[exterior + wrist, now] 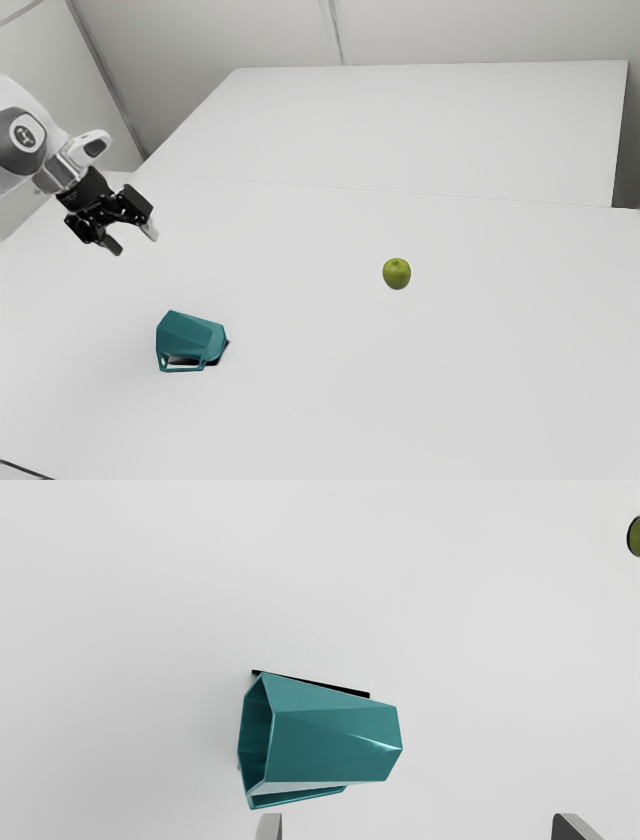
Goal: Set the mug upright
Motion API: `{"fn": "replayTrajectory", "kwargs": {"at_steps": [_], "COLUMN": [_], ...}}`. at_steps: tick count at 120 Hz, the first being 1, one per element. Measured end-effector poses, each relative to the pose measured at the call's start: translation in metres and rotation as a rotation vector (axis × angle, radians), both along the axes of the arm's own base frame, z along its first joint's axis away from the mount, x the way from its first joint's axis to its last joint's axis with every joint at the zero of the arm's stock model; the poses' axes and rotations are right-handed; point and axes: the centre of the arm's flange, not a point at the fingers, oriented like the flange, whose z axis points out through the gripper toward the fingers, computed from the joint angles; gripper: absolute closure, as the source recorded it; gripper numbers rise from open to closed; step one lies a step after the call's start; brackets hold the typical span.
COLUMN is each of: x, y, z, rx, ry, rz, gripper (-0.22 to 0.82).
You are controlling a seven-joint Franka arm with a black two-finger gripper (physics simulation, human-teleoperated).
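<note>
While hovering with open, empty gripper (133,240) above the table (300,420), seems to be at the approach step, so should go down to the mug (330,740), lying on its side with mouth away from the fruit (397,273), grasp it and turn it base-down.

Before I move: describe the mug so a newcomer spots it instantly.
On the white table, look toward the exterior view's left, lower in that picture than the open black tool. The mug lies there on its side, teal and faceted. Its looped handle and open mouth separate it from the small round green fruit.
</note>
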Motion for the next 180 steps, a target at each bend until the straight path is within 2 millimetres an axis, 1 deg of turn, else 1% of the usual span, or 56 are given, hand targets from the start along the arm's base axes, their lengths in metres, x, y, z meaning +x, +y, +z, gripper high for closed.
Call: {"fn": "replayTrajectory", "kwargs": {"at_steps": [25, 41, 53, 60, 78, 101, 124, 140, 180], "x": [-0.024, -0.035, -0.048, -0.056, -0.07, -0.081, -0.09, -0.092, -0.092], "y": [0.013, 0.025, 0.037, 0.041, 0.05, 0.051, 0.05, 0.052, 0.053], "z": [-0.035, -0.052, -0.069, -0.079, -0.097, -0.113, -0.129, -0.14, -0.159], "rx": [-0.11, -0.153, -0.184, -0.206, -0.247, -0.289, -0.343, -0.359, -0.365], "ry": [-0.074, -0.119, -0.137, -0.147, -0.18, -0.216, -0.211, -0.2, -0.187], "rz": [0.018, 0.017, 0.02, 0.02, 0.005, -0.031, -0.048, -0.061, -0.091], "gripper": [0.02, 0.02, 0.02, 0.02, 0.02, 0.02, 0.01, 0.01, 0.01]}}
